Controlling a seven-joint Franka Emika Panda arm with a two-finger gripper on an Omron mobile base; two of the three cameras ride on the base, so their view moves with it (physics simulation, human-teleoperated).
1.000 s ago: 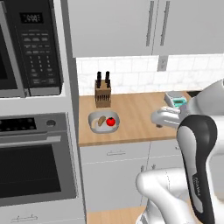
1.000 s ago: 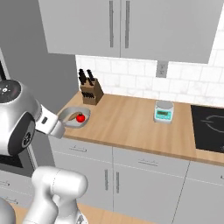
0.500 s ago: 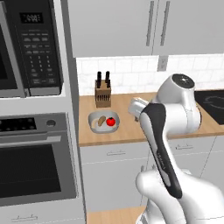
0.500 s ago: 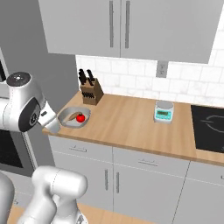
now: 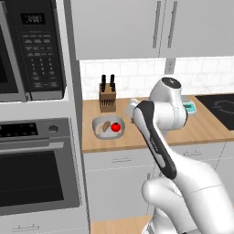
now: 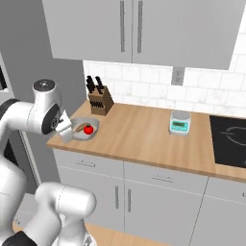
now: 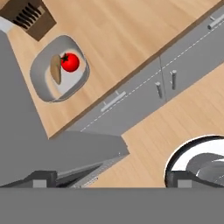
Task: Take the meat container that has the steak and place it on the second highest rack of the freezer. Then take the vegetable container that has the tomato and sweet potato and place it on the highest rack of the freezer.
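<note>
Care is needed: the gripper (image 7: 109,177), spread wide and empty, should be lowered squarely over the vegetable container (image 7: 59,68) near the tabletop (image 7: 131,35) edge.

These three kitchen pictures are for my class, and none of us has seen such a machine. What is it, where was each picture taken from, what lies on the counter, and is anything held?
It is a white robot arm in a rendered kitchen. Two cameras ride behind it, left and right; the third looks down from its hand. On the wooden counter stand a knife block, a small scale, and a grey container holding a tomato and a sweet potato. The end effector is open, holding nothing.
</note>
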